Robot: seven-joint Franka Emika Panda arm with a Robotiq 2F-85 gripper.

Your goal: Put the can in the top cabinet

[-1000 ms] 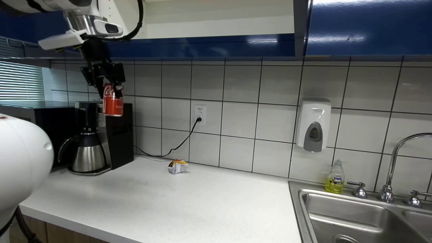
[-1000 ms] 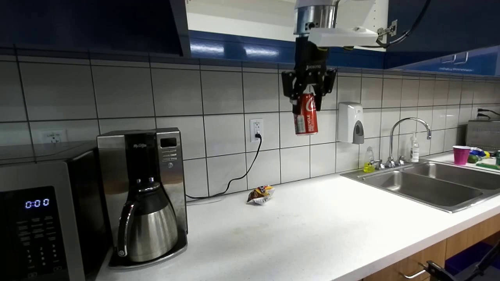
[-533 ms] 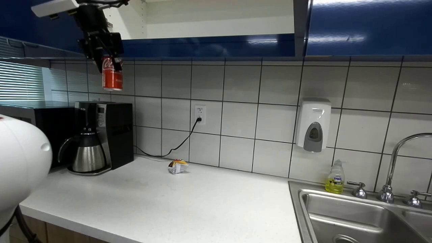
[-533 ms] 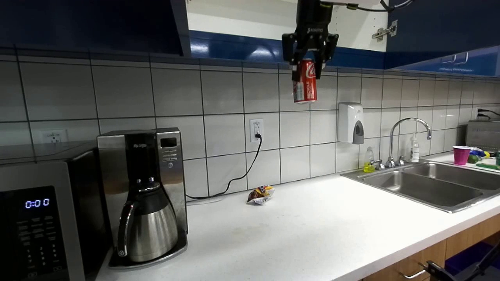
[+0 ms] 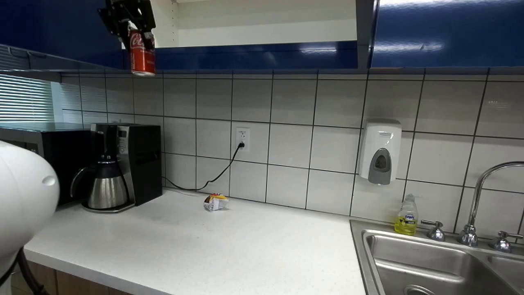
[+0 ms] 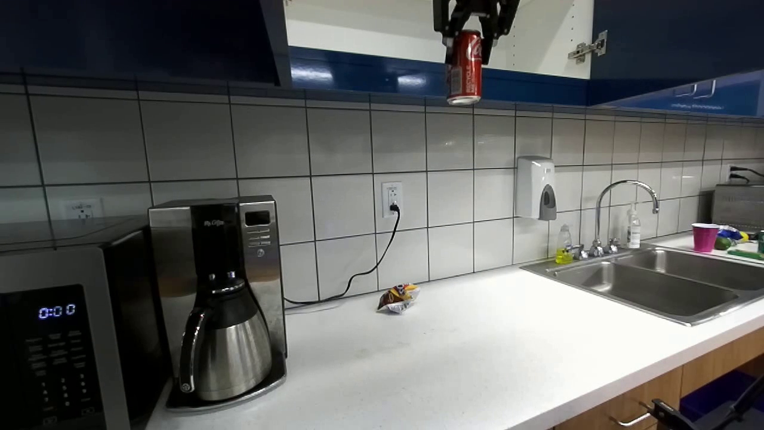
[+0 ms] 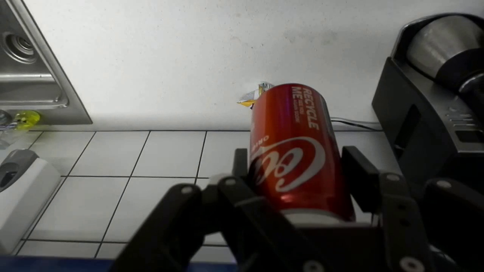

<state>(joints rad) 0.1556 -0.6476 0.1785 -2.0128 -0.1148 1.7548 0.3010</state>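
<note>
Can in pincer, outside top cabinet, gap unclear

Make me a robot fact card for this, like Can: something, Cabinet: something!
Can: red, up in the air, gripped between the jaws
Cabinet: blue, open, pale inside
Put away: not yet
Counter: has a coffee maker and small packet
Sink: silver, yellow-and-clear bottle at its back edge
Wall: tiled, with outlet and dispenser
</note>
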